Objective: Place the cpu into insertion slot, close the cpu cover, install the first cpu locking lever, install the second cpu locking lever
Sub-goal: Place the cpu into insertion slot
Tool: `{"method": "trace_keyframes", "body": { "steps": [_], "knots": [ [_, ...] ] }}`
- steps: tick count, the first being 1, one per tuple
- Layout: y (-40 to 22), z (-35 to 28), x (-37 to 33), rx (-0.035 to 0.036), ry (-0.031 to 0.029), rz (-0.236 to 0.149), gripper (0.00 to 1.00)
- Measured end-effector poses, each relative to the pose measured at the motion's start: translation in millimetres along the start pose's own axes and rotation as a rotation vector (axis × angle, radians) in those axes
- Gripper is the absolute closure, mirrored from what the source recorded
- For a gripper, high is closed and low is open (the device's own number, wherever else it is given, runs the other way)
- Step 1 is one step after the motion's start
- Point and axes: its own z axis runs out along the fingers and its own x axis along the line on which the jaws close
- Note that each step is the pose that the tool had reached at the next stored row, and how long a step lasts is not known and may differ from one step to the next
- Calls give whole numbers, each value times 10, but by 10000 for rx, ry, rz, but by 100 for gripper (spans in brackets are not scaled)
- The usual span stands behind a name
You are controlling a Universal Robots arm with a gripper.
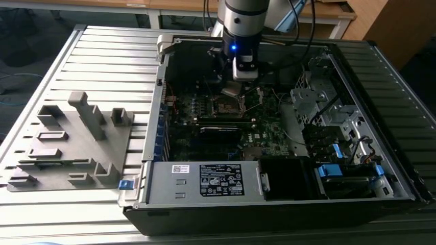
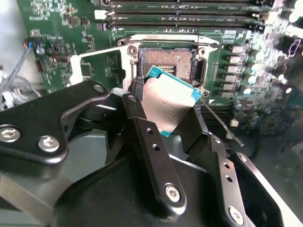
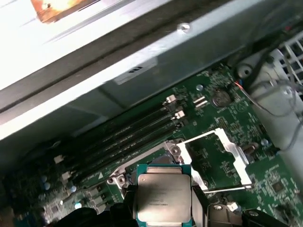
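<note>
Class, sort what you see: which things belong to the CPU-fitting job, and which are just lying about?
Job: gripper, shut on the cpu; open socket; cpu cover, open.
Lying about: power supply box; grey holder tray; memory slots.

Socket (image 2: 168, 64) stands uncovered and open from above, the gripper (image 2: 166, 101) with the cpu (image 2: 171, 97) occupying that approach; swung-open cpu cover (image 3: 235, 150), memory slots (image 2: 180, 16) and a slanting locking lever (image 2: 220, 120) hem its sides, case wall (image 1: 161, 102) farther out.
</note>
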Motion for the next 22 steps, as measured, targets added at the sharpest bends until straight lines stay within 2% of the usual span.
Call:
{"method": "trace_keyframes", "body": {
  "steps": [16, 22],
  "knots": [
    [-3, 28, 0, -2, -255, 2900, 46],
    [-3, 28, 0, -3, -263, 2994, 46]
  ]
}}
